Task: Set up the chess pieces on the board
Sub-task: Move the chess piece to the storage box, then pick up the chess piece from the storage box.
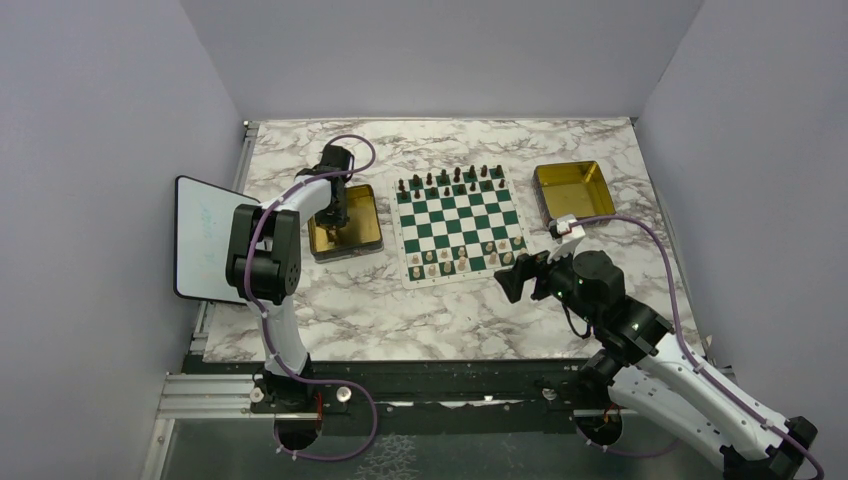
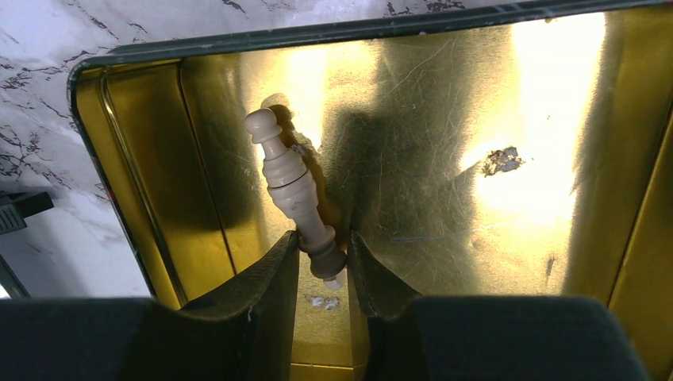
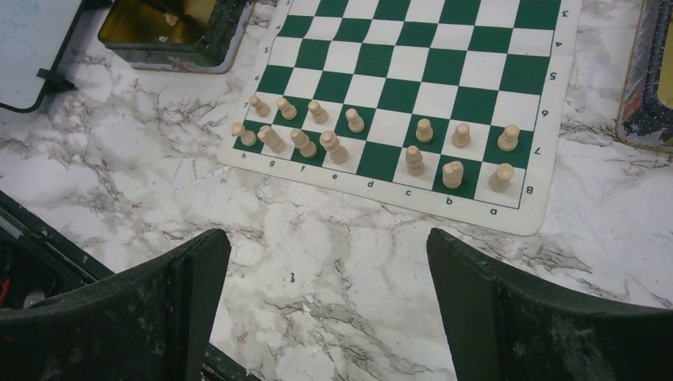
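- Green-and-white checked flat chessboard with white border [image 1: 458, 218]: lies flat on the white grey-veined marble-patterned table [image 1: 400, 320], squarely between the two arms
- Gold rectangular metal tray [image 1: 372, 222], left of the board: sits just beside the board's left edge, open side up
- Two cream turned-wood chess pieces [image 2: 290, 182]: off the board, lying tilted on the floor of that left tray, base to base, the pawn's head pointing away from the wrist camera and the taller piece's head towards it
- Left gripper [image 2: 321, 242]: lowered into the left tray, its dark fingers [image 2: 274, 274] standing narrowly either side of the taller piece's head
- Both fingers appear to meet the taller piece's head; whether they press hard enough to hold the piece cannot be told
- Cream pieces already set [image 3: 414, 159]: upright in two rows along the board's near edge, one to a square
- Dark brown chess pieces [image 1: 450, 180]: upright in two rows along the board's far edge
- Right gripper [image 3: 327, 238]: hovers over bare marble just off the board's near right corner, jaws spread wide, nothing between them
- Second gold rectangular tray [image 1: 545, 195]: just beyond the board's right edge, towards the far side
- White flat tablet with dark rim [image 1: 200, 235]: well left of the board, past the left tray, at the table's left edge
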Robot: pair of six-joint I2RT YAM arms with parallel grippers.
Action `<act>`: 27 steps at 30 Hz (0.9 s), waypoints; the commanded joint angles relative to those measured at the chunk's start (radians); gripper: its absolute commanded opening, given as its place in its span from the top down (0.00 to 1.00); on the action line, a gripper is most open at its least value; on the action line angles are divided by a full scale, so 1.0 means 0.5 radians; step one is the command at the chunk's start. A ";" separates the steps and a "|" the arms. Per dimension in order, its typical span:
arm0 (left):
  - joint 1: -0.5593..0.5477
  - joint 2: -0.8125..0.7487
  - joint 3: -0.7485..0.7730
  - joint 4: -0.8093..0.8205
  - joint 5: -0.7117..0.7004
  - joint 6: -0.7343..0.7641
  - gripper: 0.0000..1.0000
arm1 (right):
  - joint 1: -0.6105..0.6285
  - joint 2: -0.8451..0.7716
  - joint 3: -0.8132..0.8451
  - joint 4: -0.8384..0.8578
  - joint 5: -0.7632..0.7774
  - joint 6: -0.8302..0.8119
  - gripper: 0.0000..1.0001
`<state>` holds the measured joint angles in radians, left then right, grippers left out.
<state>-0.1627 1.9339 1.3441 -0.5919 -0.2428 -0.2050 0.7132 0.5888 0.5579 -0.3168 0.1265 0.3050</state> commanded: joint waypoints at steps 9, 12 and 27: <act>0.012 -0.025 -0.060 0.024 0.099 -0.040 0.66 | 0.001 -0.032 0.042 -0.034 0.042 -0.014 0.00; 0.012 -0.040 -0.069 0.024 0.091 -0.041 0.65 | 0.000 -0.031 0.043 -0.032 0.030 -0.004 0.00; 0.025 -0.129 -0.103 0.015 0.195 0.012 0.89 | 0.000 0.006 0.036 0.001 -0.014 0.096 0.00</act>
<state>-0.1562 1.9034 1.2976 -0.5556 -0.1951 -0.2096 0.7132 0.5915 0.5617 -0.3180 0.1226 0.3164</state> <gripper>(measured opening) 0.228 0.998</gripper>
